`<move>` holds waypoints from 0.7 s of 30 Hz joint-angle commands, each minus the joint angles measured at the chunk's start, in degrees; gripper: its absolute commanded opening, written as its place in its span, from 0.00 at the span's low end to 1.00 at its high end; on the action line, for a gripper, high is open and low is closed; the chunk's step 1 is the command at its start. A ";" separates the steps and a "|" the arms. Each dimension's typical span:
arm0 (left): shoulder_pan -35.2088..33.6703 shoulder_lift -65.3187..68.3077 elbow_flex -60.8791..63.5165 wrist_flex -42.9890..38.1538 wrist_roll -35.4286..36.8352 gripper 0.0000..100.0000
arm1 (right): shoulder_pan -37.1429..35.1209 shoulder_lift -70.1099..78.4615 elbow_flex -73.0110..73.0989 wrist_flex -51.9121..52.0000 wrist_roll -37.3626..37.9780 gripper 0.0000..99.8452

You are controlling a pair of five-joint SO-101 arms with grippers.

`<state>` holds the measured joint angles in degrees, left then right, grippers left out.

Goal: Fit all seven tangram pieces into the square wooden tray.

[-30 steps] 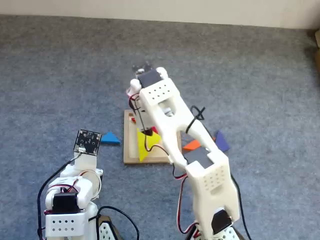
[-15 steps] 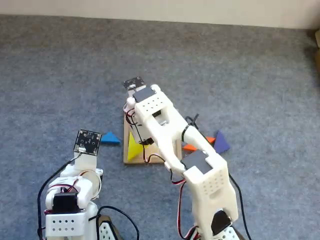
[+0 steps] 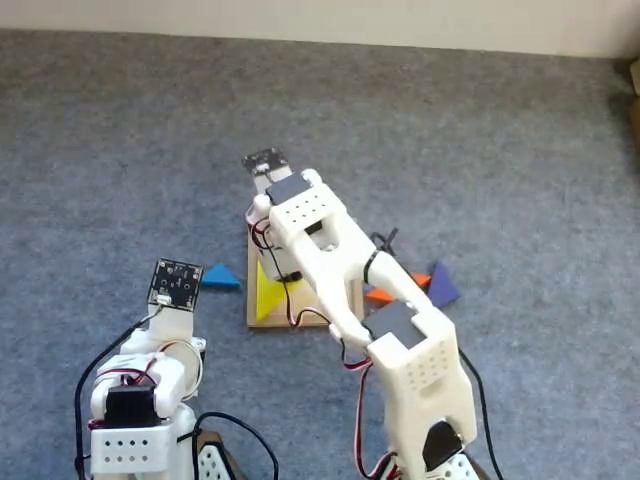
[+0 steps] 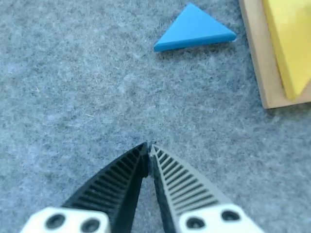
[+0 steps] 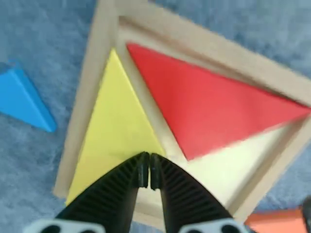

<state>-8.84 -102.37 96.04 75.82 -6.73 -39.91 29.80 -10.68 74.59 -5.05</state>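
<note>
The square wooden tray (image 3: 292,321) lies mid-table under my right arm. A yellow triangle (image 3: 267,293) lies along its left side, one corner over the rim (image 5: 81,104). Beside it in the tray is a red triangle (image 5: 209,110). My right gripper (image 5: 148,162) is shut, its tips just over the yellow triangle (image 5: 114,131) at its inner corner. A blue triangle (image 3: 220,277) lies on the carpet left of the tray. My left gripper (image 4: 148,146) is shut and empty, low over the carpet short of the blue triangle (image 4: 194,30).
Right of the tray, an orange piece (image 3: 380,295), a small red-orange piece (image 3: 422,279) and a purple piece (image 3: 443,286) lie on the grey carpet. The tray's near corner (image 4: 257,63) with the yellow triangle (image 4: 289,43) lies ahead of the left gripper.
The right arm swung left over the tray, and the yellow triangle slid from the tray's middle to its left side. The left arm stayed still.
</note>
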 commanded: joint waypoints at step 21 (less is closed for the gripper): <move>-0.22 -1.63 1.19 0.18 0.53 0.04 | 8.31 -14.29 9.80 -10.15 0.26 0.03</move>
<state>-8.84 -102.37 96.04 75.82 -6.73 -33.67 19.16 -2.24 68.53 -5.05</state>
